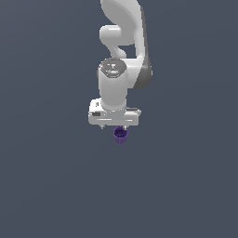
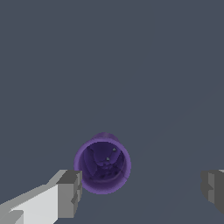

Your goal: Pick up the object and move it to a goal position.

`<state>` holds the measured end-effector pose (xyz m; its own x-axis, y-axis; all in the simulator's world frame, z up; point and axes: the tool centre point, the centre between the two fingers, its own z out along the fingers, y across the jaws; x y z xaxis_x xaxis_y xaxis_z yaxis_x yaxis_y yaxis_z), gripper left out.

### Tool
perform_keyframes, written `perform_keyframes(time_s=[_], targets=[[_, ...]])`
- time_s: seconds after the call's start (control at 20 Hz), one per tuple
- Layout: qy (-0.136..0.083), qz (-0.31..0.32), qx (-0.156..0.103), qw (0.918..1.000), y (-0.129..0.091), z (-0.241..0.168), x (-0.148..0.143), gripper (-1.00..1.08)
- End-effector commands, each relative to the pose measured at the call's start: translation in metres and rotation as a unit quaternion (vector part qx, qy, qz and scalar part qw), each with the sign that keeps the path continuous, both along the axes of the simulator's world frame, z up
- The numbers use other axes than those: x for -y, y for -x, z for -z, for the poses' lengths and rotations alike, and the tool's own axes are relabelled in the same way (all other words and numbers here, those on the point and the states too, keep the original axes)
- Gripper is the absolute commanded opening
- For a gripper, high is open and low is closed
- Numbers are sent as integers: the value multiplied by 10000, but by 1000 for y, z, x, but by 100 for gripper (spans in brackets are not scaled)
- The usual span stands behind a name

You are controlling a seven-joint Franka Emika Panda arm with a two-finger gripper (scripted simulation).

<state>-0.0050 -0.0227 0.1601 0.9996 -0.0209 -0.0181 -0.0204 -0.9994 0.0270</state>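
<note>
The claw (image 2: 142, 192) hangs with its two fingers spread wide apart, gripping nothing. In the wrist view one grey finger pad (image 2: 70, 192) stands just beside the rim of the cup (image 2: 103, 164), close enough that touching or a hair apart cannot be told, while the other pad (image 2: 213, 189) is well apart from the cup on the far side. So the cup lies between the fingers but hard over toward one of them, not centred.

The cup is a small dark purple thing with a round rim, its mouth turned up toward the wrist camera. Its inside looks dark and mottled with a few pale flecks; whether anything lies in it cannot be told.

In the exterior view the cup (image 1: 120, 135) shows just below the white hand (image 1: 114, 117), toward the exterior view's right of the hand's middle, and it is far smaller than the hand. The white arm (image 1: 122, 51) rises above the hand and runs out of the picture's top.

Around the cup the surface (image 1: 51, 186) is a plain, even slate grey, with no edge, wall or seam to be seen.
</note>
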Motion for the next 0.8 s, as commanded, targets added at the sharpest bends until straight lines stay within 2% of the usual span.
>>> perform_keyframes(time_s=[0.0, 0.4, 0.75], targets=[[0, 0, 0, 10000, 0, 0, 0, 28], [-74, -24, 39, 10000, -4, -5, -5, 28], [-69, -203, -27, 9998, -4, -2, -5, 28]])
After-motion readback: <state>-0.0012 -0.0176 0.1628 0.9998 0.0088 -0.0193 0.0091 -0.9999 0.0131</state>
